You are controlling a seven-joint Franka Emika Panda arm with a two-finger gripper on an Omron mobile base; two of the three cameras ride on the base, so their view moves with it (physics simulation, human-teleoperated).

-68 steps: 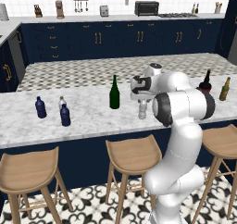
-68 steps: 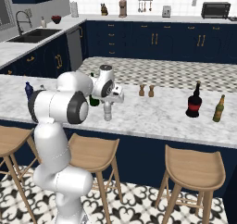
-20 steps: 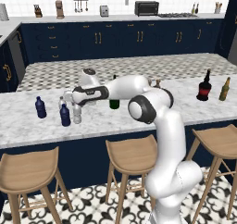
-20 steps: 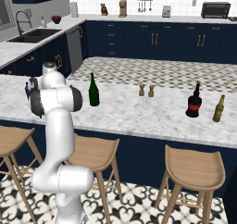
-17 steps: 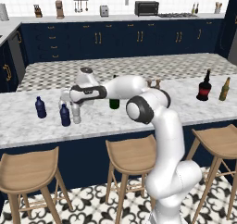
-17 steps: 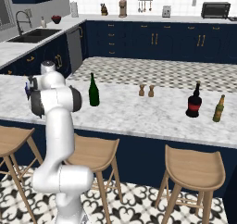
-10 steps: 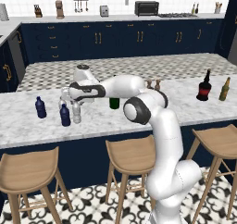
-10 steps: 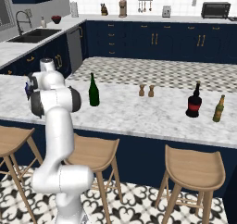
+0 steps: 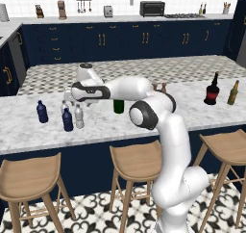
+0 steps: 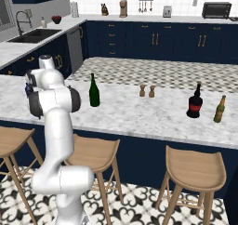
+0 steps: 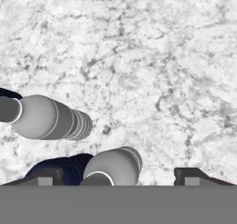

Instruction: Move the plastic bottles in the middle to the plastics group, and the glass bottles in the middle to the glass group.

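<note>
The gripper [image 11: 119,177] hangs over the counter's [image 9: 192,114] left end with its jaws spread and nothing pinched. A clear bottle [image 11: 112,166] stands upright between them, apparently just released beside the plastics group: another clear bottle [image 11: 48,118] and two navy bottles [image 11: 65,167], set close so like sits with like. The green bottle [image 10: 94,91] waits mid-counter, well apart from the glass group [image 10: 196,102] toward the right end.

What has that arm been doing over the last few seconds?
It swung from mid-counter to the far end, carrying a clear-whitish bottle. There its pincer opened and let the bottle go beside the navy bottles. The tall green bottle, the red-labelled bottle and the amber bottle stayed put.
</note>
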